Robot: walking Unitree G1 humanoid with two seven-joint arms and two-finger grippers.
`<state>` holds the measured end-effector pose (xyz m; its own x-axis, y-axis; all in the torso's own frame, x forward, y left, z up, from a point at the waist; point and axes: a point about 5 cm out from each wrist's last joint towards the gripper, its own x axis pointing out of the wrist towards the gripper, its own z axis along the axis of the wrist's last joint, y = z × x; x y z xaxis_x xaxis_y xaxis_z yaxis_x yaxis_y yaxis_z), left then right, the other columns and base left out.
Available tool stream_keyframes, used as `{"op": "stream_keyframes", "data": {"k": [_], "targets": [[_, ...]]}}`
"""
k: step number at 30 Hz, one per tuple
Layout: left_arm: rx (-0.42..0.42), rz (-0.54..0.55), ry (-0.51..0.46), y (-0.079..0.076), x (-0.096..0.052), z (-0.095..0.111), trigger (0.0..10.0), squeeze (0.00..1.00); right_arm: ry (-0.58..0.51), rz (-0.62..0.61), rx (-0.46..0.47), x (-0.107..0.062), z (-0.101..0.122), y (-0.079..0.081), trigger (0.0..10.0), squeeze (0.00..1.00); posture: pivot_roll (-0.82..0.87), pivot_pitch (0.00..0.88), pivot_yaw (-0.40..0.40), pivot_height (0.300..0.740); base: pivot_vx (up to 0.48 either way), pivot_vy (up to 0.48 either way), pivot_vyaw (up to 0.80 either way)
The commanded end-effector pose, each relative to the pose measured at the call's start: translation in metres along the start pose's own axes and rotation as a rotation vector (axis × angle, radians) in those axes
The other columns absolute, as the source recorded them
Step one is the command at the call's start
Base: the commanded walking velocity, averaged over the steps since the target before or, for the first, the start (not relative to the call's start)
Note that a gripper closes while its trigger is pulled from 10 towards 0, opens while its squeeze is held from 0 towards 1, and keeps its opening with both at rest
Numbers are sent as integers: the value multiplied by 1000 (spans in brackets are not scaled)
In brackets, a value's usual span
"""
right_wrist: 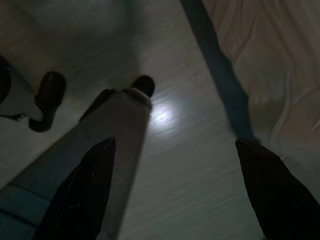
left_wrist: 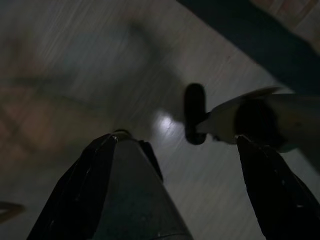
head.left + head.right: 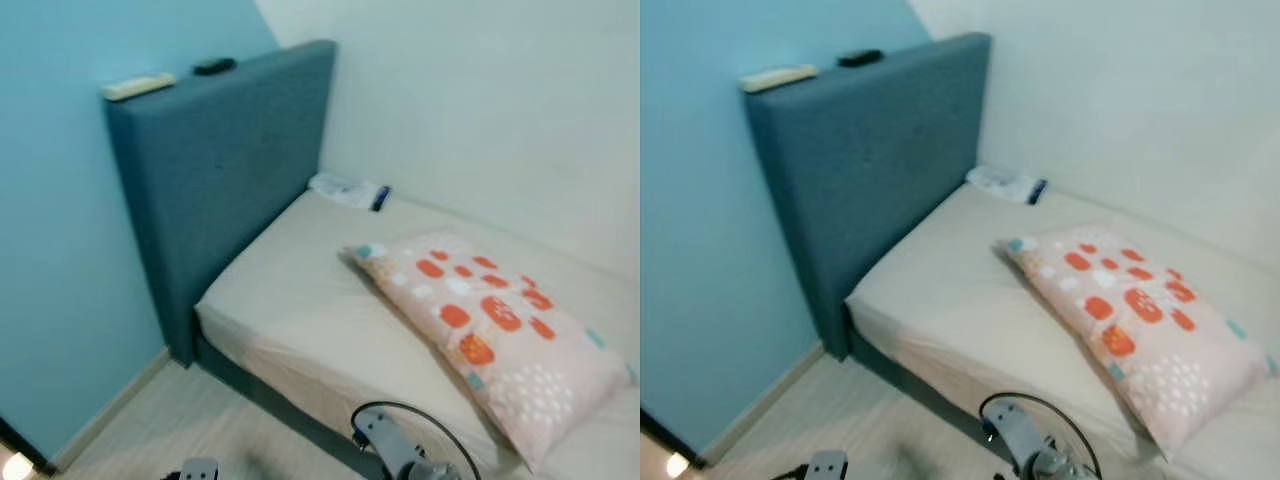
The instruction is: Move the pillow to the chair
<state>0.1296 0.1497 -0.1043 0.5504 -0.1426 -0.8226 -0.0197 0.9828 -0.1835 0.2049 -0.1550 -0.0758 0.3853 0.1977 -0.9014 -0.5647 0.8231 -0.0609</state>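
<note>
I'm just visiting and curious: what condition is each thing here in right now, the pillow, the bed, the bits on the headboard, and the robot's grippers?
Pink pillow with orange and white patches: lying flat on the mattress, not held.
Beige mattress: sheet on, no blanket.
Blue padded headboard: upright against the wall.
White remote: resting on the headboard top.
Small black object: resting on the headboard top.
Left gripper: open, holding nothing, over the floor.
Right gripper: open, holding nothing, over the floor.

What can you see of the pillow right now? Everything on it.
The pillow is a soft, rectangular cushion in pale pink fabric, printed with orange-red blobs, white dots and a few teal patches. It lies flat and skewed on the beige mattress, one corner toward the blue headboard, the other end near the bed's front edge. Only the mattress touches it.
</note>
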Motion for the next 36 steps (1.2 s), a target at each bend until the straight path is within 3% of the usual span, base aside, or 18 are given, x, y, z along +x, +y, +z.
{"op": "stream_keyframes", "data": {"k": [1, 13, 16, 17, 21, 23, 28, 32, 36], "targets": [[-9, 3, 41, -1, -2, -11, 10000, 0, 14, -9, -11, -1, -4, -4, 10000, 0, -12, 56, -70, 709, 0, 0, -663], [7, 2, 36, -1, -2, -9, 10000, 0, 14, -6, -14, -1, -3, -4, 10000, 0, -12, 49, -68, 709, 0, 0, -663], [58, 56, -4, 5, -1, 1, 10000, 0, -7, -18, -13, -1, 0, -4, 10000, 0, -9, 40, -68, 709, 0, 0, -663], [73, 102, -54, 11, 1, 15, 10000, 0, -25, -26, -19, -1, 3, -5, 10000, 0, -3, 45, -73, 709, 0, 0, -663], [83, 115, -108, 12, 3, 29, 10000, 0, -45, -38, -6, -1, 6, -7, 10000, 0, 3, 46, -82, 709, 0, 0, -663], [112, 105, -149, 8, 6, 41, 10000, 0, -57, -45, 7, -2, 7, -8, 10000, 0, 4, 45, -84, 709, 0, 0, -663], [276, 35, -254, -15, 12, 72, 10000, 0, -145, -43, 120, -2, 24, -9, 10000, 0, 0, 60, -77, 709, 0, 0, -668], [298, 19, -271, -19, 13, 77, 10000, 0, -157, -35, 118, -2, 28, -7, 10000, 0, -2, 61, -67, 709, 0, 0, -670], [349, -24, -280, -30, 14, 80, 10000, 0, -146, 1, 31, 1, 31, 5, 10000, 0, -7, 59, -47, 709, 0, 0, -672]]}}
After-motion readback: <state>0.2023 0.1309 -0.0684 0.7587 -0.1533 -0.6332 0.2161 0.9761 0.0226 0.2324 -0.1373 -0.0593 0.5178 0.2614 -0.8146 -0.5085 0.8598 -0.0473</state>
